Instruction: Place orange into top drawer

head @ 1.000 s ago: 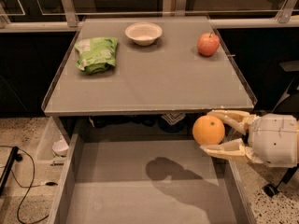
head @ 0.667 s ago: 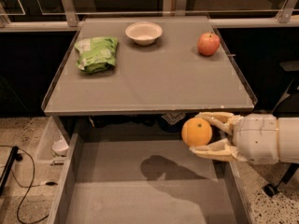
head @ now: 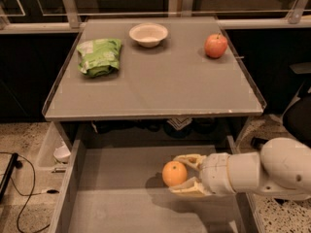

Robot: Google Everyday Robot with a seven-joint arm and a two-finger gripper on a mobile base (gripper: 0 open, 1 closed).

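Note:
The orange [head: 174,173] is round and bright orange, held between the cream fingers [head: 188,159] of my gripper [head: 181,174]. The gripper comes in from the right on a thick white arm and is shut on the orange. It hangs low over the open top drawer [head: 116,198], right of the drawer's middle, with a shadow just under the fruit. The drawer is wide, grey and shallow, pulled out below the tabletop's front edge.
The grey tabletop [head: 160,81] above holds a green bag [head: 99,56] at the left, a white bowl [head: 148,34] at the back and a red apple [head: 215,45] at the right. A cable [head: 24,178] lies on the floor at the left.
My gripper with the orange has moved left and down, from beside the drawer's right wall to low inside the drawer.

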